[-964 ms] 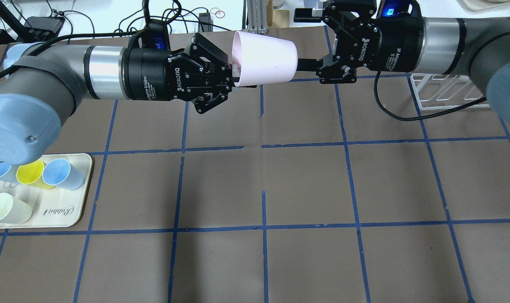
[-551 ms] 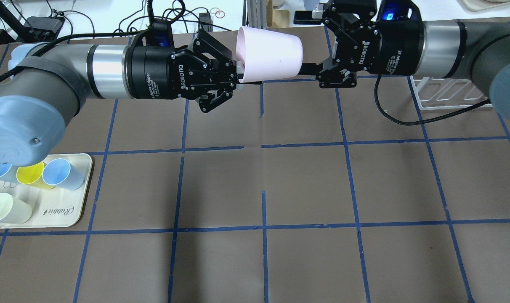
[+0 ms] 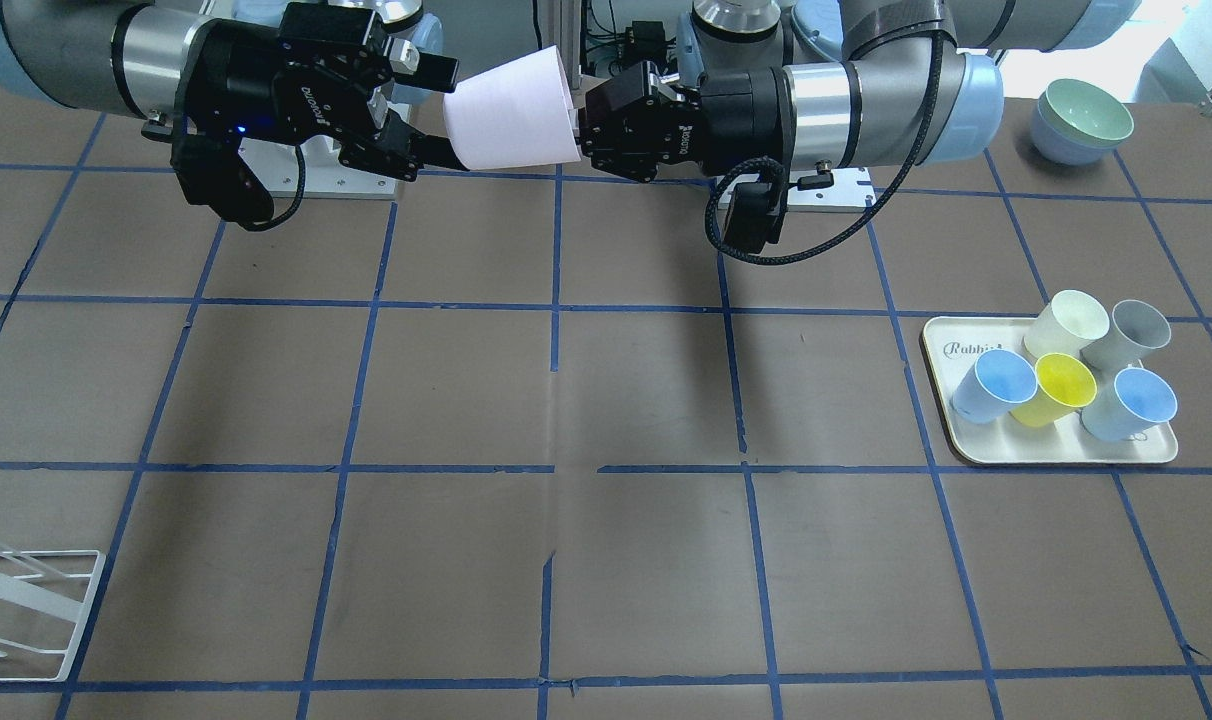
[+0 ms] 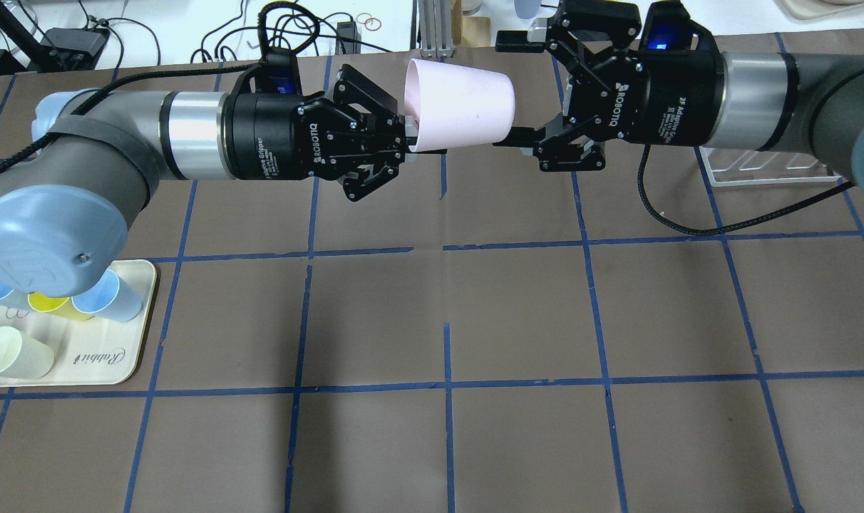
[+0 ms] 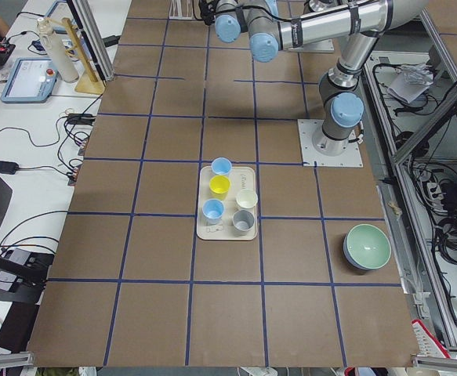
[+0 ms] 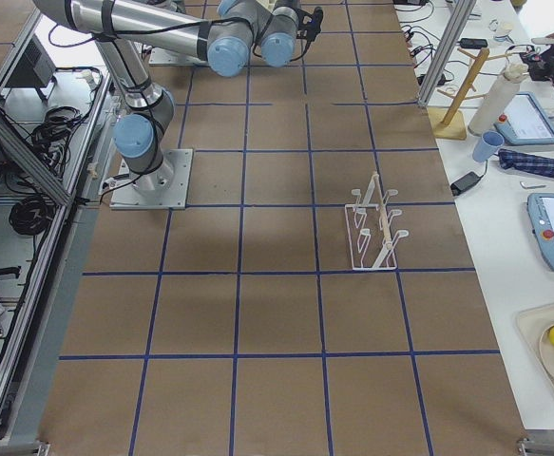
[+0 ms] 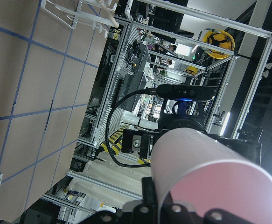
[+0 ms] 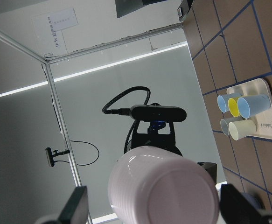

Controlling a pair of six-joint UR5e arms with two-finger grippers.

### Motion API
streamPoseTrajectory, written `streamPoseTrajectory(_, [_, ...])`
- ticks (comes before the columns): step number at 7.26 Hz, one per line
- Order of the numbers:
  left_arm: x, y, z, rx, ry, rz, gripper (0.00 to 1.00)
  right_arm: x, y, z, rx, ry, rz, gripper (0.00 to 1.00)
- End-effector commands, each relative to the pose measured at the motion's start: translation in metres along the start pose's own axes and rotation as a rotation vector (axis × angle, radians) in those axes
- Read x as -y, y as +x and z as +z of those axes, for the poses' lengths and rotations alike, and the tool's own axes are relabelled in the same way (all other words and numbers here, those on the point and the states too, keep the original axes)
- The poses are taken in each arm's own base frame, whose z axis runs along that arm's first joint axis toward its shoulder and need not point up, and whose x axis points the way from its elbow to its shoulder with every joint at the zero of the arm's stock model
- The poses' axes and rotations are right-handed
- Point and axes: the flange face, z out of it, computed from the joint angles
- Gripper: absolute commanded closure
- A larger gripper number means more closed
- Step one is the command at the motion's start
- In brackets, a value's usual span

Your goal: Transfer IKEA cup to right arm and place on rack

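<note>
Since a second ago both arms have drifted a little toward the robot's right in the overhead view, and the IKEA cup [image 4: 460,103] has gone with them, so that its closed base now sits just inside the mouth of the right pincer [image 4: 502,87] rather than short of it. That cup hangs in the air above the desk [image 4: 446,320], lying on its side with its long axis roughly level and along the line between the two arms: rim toward the left arm, narrow base toward the right. The left pincer [image 4: 412,141] is clamped on the rim wall, one finger inside the mouth and one outside. The right pincer is spread wide and holds nothing; the right wrist view shows the base between its two fingers with a gap on either side. By my reading the handover is at the point of closing, and what matters is that the base goes deeper between those fingers before they shut, since the taper could let it slip. Below is brown paper marked off with blue tape. The rack [image 4: 731,178] stands on the right arm's side, well apart from the cup, and the tray [image 4: 136,356] of pastel cups lies under the left elbow.
</note>
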Motion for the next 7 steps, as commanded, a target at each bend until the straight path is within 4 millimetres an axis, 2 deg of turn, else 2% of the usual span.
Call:
streamPoseTrajectory(1, [-0.0002,-0.001,0.0001,0.002,0.0,0.0,1.0,-0.0035,0.0038,0.0008,-0.007,-0.006,0.034,0.0])
streamPoseTrajectory(4, [-0.0008,-0.0006,0.0001,0.003,0.0,0.0,1.0,-0.0076,0.0039,0.0027,-0.013,-0.014,0.061,0.0])
streamPoseTrajectory(7, [-0.0008,-0.0008,0.0001,0.006,0.0,0.003,1.0,-0.0071,0.0037,0.0027,-0.013,-0.015,0.066,0.22])
